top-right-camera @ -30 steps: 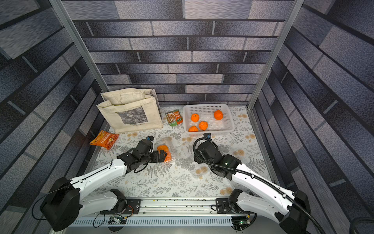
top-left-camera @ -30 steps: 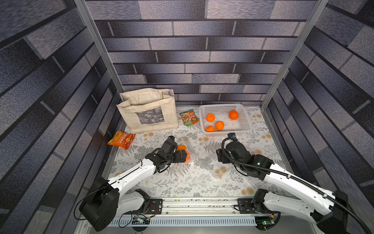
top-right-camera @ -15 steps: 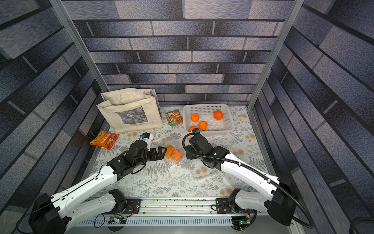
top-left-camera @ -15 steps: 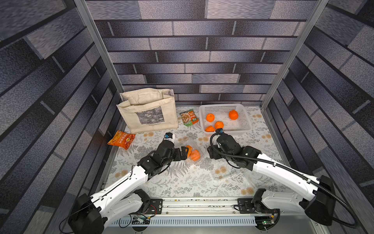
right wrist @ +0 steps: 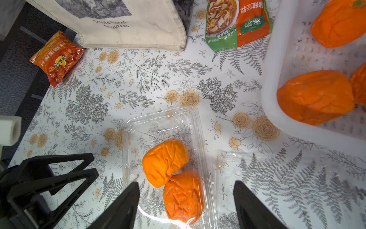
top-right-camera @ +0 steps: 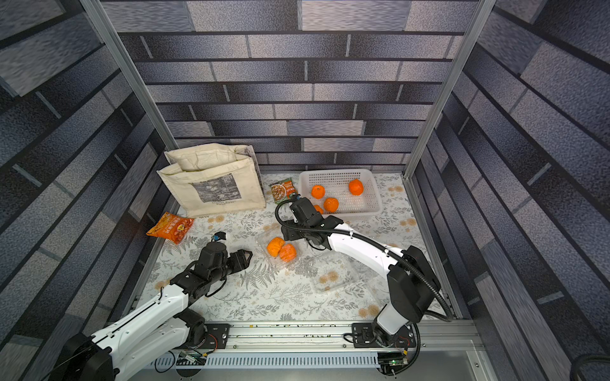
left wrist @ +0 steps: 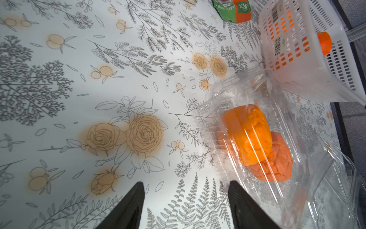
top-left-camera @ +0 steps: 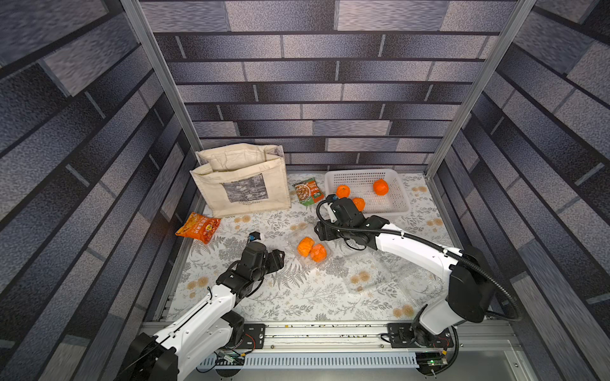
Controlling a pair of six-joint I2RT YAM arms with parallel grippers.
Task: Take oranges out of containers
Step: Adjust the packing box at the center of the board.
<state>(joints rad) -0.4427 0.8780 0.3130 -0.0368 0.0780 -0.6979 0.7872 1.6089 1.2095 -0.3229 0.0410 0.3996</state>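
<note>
Left hand (top-left-camera: 278, 258) spread, empty, just beside container (top-left-camera: 292, 236); right hand (top-left-camera: 321, 233) spread over its two oranges (top-left-camera: 312, 249).

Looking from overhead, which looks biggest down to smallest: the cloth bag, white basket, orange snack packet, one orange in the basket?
In a top view:
1. cloth bag
2. white basket
3. orange snack packet
4. orange
The bag stands tall, nearer the camera, so it may look oversized.

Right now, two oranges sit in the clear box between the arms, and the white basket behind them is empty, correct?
Not quite: the white basket holds four oranges, one partly behind the right arm, as a top view shows. Two oranges do sit in the clear box between the arms.
</note>
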